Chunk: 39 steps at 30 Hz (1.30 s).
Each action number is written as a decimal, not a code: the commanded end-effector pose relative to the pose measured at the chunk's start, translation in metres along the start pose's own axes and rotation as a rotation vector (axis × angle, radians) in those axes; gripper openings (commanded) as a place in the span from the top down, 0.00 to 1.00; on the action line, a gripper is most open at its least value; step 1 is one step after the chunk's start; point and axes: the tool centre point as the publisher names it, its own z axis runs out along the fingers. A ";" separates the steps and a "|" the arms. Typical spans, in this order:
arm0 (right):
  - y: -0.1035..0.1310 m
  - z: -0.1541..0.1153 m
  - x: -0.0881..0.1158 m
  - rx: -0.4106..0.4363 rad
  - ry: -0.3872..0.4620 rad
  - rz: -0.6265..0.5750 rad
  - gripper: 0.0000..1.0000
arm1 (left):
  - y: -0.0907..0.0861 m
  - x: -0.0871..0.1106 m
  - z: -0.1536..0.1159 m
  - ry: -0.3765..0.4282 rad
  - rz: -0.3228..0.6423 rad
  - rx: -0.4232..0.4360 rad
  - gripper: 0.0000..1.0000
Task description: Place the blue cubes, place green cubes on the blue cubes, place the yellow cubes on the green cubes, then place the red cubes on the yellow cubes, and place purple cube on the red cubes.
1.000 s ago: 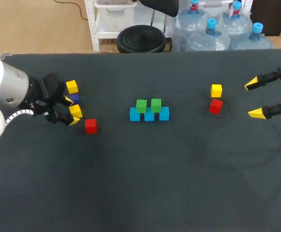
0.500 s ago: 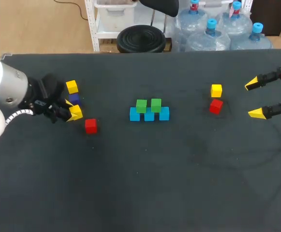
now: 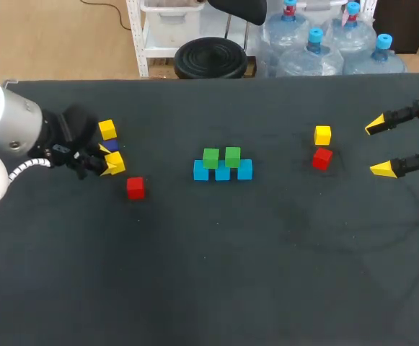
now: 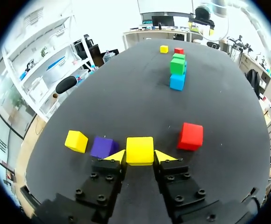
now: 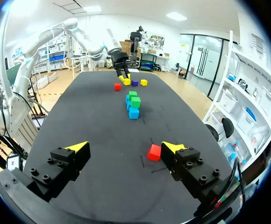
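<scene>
Three blue cubes point(image 3: 222, 171) form a row mid-table, with two green cubes point(image 3: 210, 156) on top. My left gripper point(image 3: 108, 163) is shut on a yellow cube point(image 4: 140, 150), its yellow tips pressing two opposite sides. Beside that cube lie a purple cube point(image 4: 103, 147), another yellow cube point(image 4: 76, 141) and, on the other side, a red cube point(image 4: 191, 136). At the right sit a third yellow cube point(image 3: 322, 135) and a second red cube point(image 3: 322, 158). My right gripper point(image 3: 379, 147) stands open near the right edge, holding nothing; the red cube point(image 5: 154, 152) lies just ahead of it.
The table point(image 3: 267, 259) is a dark mat. Its whole near half holds nothing but bare surface. The blue and green stack point(image 5: 133, 105) stands well ahead of the right gripper.
The left gripper's fingers closed in on the yellow cube, and cube and gripper shifted slightly toward the far side. The right arm has not moved.
</scene>
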 end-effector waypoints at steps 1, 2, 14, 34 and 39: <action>0.000 0.001 0.000 0.000 -0.001 -0.001 0.00 | -0.005 -0.012 -0.013 -0.003 0.016 0.009 1.00; 0.000 0.001 0.000 0.000 -0.001 -0.001 0.00 | -0.006 -0.017 -0.015 -0.001 0.028 0.020 1.00; 0.000 0.001 0.000 0.000 -0.001 -0.001 0.00 | -0.019 -0.090 -0.043 -0.032 0.151 0.132 1.00; 0.000 0.001 0.000 0.000 -0.001 -0.001 0.00 | -0.045 -0.161 -0.015 -0.045 0.299 0.246 1.00; 0.000 0.001 0.000 0.000 -0.001 -0.001 0.00 | -0.051 -0.170 -0.002 -0.042 0.312 0.270 1.00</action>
